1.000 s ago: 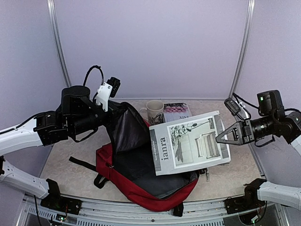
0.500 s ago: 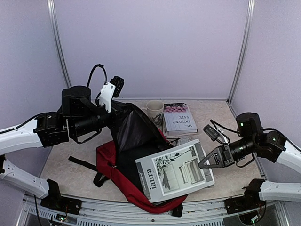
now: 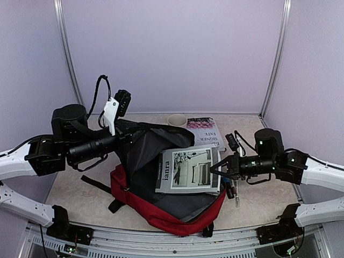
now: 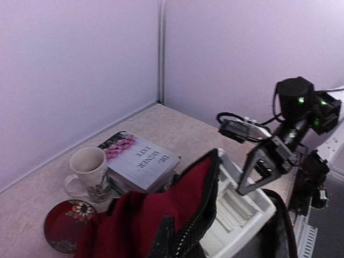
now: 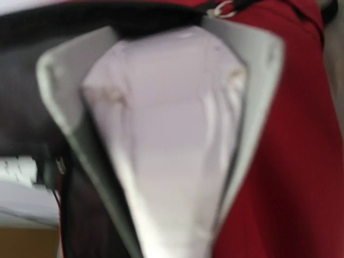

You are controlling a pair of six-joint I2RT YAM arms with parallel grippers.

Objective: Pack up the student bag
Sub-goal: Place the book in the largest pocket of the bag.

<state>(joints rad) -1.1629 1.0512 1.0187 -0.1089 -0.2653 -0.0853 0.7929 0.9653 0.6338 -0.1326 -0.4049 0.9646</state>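
A: Found the backpack [image 3: 161,217]?
B: Yes. Lies in the middle of the table [image 3: 258,207], between the two arms, red shell down and grey lining up.

A: And the long axis?
B: Runs on a slant, from a raised mouth at the far left down to the near right. Opens upward and toward the right arm.

A: Left gripper [image 3: 125,141]?
B: Clamped shut on the backpack's upper lip at the far-left end, holding the dark flap high. Fingertips buried in fabric; from the left wrist, zip edge and red cloth up close.

A: Right gripper [image 3: 216,171]?
B: Pinched closed on the right edge of a magazine [image 3: 188,171], at the backpack's right side.

A: Magazine's place?
B: Flat across the backpack's open mouth, cover up, held above the lining. Cannot tell how far inside.

A: Anything else around?
B: Behind the backpack, a mug [image 3: 176,119] and a book [image 3: 204,129]. Beyond the backpack's rim in the left wrist view, a dark-red plate [image 4: 65,230]. Just off the backpack's right side, some pens [image 3: 236,191]. Off its left side, a black strap [image 3: 94,185].

A: In the way?
B: Magazine over much of the opening, flap leaning above the left part. Right wrist view blurred: red cloth and a pale shape only.
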